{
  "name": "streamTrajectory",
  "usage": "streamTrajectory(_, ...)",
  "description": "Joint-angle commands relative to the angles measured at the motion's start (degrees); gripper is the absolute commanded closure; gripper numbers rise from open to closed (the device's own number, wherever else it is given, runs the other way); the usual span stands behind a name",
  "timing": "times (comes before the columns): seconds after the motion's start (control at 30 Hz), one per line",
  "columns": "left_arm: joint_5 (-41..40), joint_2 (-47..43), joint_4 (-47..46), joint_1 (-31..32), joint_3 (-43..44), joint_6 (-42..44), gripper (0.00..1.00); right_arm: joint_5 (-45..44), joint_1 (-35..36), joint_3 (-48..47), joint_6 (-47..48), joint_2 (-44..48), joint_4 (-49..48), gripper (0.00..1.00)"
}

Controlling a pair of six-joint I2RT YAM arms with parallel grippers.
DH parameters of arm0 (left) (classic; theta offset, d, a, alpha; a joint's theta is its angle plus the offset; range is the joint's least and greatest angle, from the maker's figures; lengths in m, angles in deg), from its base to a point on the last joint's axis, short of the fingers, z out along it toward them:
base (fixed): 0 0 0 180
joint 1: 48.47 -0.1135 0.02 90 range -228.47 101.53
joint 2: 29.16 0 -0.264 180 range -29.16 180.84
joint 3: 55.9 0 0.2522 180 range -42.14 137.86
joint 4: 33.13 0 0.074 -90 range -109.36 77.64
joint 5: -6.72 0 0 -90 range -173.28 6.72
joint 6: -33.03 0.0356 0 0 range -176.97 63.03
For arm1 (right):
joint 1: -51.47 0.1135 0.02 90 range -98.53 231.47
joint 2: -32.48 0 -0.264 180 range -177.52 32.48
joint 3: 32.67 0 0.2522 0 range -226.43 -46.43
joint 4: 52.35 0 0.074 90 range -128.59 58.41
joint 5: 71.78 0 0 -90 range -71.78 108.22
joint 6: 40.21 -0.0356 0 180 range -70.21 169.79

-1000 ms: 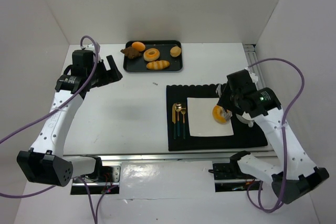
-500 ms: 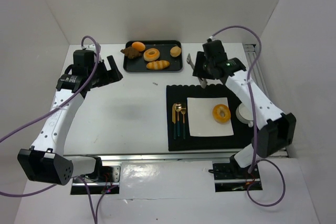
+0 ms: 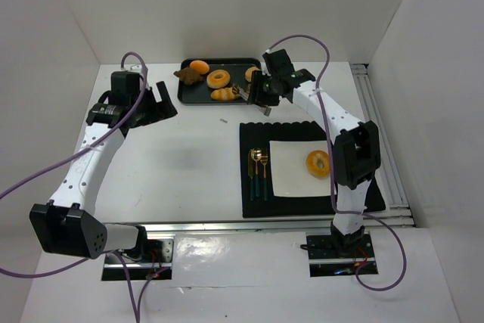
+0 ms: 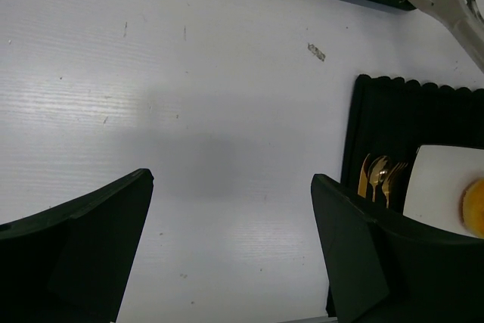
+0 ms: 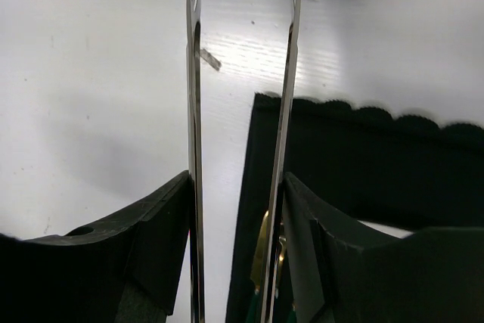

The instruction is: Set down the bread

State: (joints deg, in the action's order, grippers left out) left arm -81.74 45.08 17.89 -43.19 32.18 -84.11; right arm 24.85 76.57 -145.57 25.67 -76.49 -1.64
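- The bread (image 3: pixel 318 163) lies on the plate (image 3: pixel 291 179), right of centre, over the black mat (image 3: pixel 370 194).
- The right gripper (image 5: pixel 238 187) clamps tongs (image 5: pixel 193 73), whose tips are by the tray's (image 3: pixel 184 97) lower right corner.
- The left gripper (image 4: pixel 231 183) hangs wide over the tabletop (image 4: pixel 113 73), upper left.

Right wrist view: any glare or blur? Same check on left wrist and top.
Right wrist: glare patch on the white table between the tongs arms; fingers of the right gripper dark and soft. Left wrist: diffuse shadow mid-table; fingers of the left gripper underexposed, featureless. Top external: evenly lit, sharp, faint shadow left of the black mat.
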Motion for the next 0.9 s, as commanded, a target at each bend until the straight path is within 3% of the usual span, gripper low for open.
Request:
streamTrajectory(0.0,-1.2,0.3,-1.6,-0.4,1.6,0.8,0.01,1.4,0.8,-7.0,0.8,-2.5,-4.7,0.44)
streamTrajectory(0.17,0.1,2.0,-1.6,-1.0,3.5,0.8,0.01,1.4,0.3,-12.9,0.2,-9.4,-5.9,0.44)
streamTrajectory(0.53,-4.2,3.1,-2.1,-1.5,4.0,2.4,0.01,5.6,-2.6,-37.5,-3.4,-29.4,-3.7,0.44)
streamTrajectory(0.73,-4.7,2.6,-2.6,-2.6,3.5,2.4,0.01,5.6,-3.1,-32.8,-5.9,-29.6,-6.7,0.44)
streamTrajectory(0.87,-4.7,2.6,-2.6,-3.1,2.3,2.9,0.01,6.4,-3.1,-34.8,-5.9,-31.7,-5.9,0.44)
